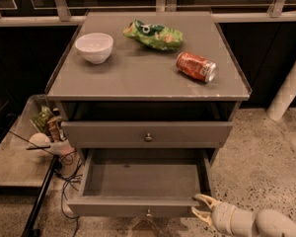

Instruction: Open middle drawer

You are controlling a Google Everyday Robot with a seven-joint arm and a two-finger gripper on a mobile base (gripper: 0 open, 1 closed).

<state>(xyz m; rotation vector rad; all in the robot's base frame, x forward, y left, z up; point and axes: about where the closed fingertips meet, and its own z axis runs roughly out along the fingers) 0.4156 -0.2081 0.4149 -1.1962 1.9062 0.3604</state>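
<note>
Looks pretty much done tbh, middle drawer (138, 207) sitting well out under the shut upper front (187, 132), claw (200, 205) shut right on its right front corner.

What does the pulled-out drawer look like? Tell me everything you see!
The middle drawer is grey with a flat front and one small round metal knob in the centre. It is pulled far out and sits level, showing a shallow grey box with nothing visible inside. It sits under another grey drawer front. The gripper, with its fingers shut, is at the drawer's front right corner. They touch.
</note>
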